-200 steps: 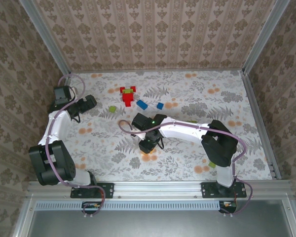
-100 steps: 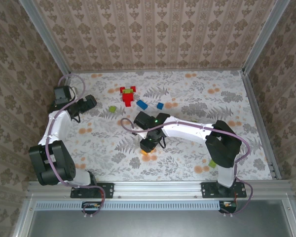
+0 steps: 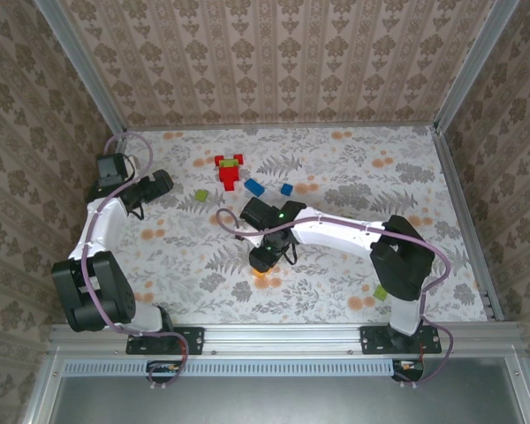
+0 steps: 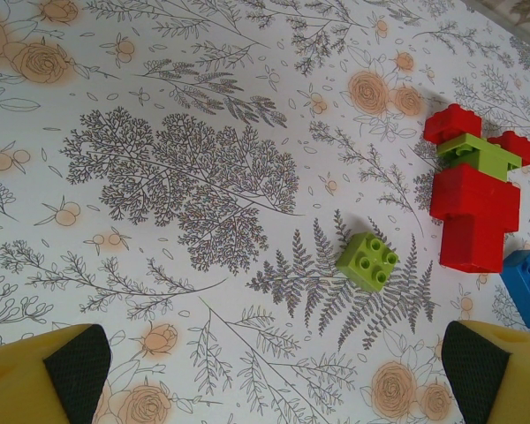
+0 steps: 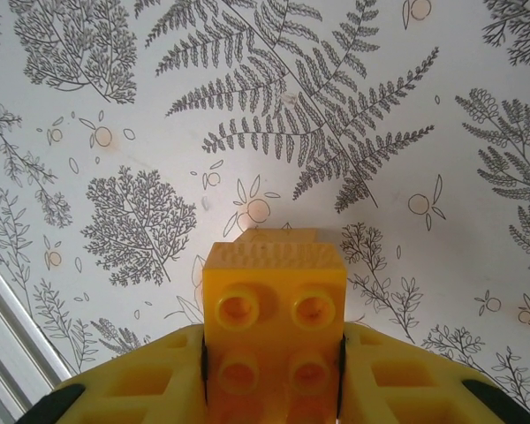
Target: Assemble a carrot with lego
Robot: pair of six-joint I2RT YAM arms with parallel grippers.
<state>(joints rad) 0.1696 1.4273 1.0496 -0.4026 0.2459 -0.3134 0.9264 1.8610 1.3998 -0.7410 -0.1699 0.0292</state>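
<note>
The left arm and right arm wear white shells between black joint housings, each trailed by a mauve cable. Fingers are yellow with black, seemingly rubbery pads.

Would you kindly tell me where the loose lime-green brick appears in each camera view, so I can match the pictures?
Top external: the lime-green brick lies left of centre, between the left gripper and the red stack.
Left wrist: low, right of centre, left of the red stack.
Right wrist: this camera looks down on an orange brick held by the right gripper.
Shared landmark: the red stack with its green piece.
</note>
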